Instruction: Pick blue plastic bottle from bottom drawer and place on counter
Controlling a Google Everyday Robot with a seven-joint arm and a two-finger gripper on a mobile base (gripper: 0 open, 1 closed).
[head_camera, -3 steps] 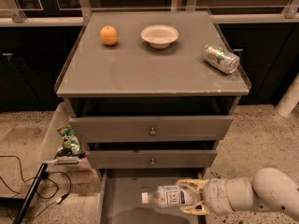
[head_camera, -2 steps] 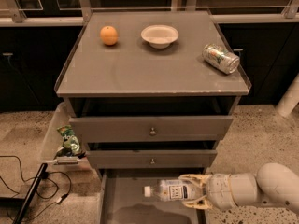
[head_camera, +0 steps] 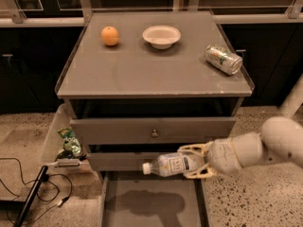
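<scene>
The tool (head_camera: 185,162) is clamped on the bottle (head_camera: 171,164), one finger above its body and one below, gripping the end away from the cap. The bottle lies nearly level in the grip, with its white cap pointing left and sitting a little lower than the held end. It hangs in the air, touching nothing else, in front of the middle drawer (head_camera: 118,161) and above the open bottom drawer (head_camera: 103,200). Compared with the frame a moment earlier, the bottle and the tool have risen. Then the bottle was low over the drawer's floor, whereas now it stands clear of the tray at the height of the middle drawer's front. Its dark shadow (head_camera: 147,205) falls on the drawer's flat grey floor below it. The white arm (head_camera: 265,145) reaches in from the right edge and also sits higher than it did. The top drawer (head_camera: 199,129) is partly open, its knob showing at the middle of its front. On the bench (head_camera: 151,74) nothing has moved. The orange (head_camera: 110,36) sits at the back left, the white bowl (head_camera: 161,36) is near it at the back centre, and the dented can (head_camera: 223,59) lies on its side close to the right edge. To the left of the cabinet a pale bin (head_camera: 49,141) holds a green packet (head_camera: 70,143), and dark cables (head_camera: 28,183) trail over the speckled floor, all unchanged.
</scene>
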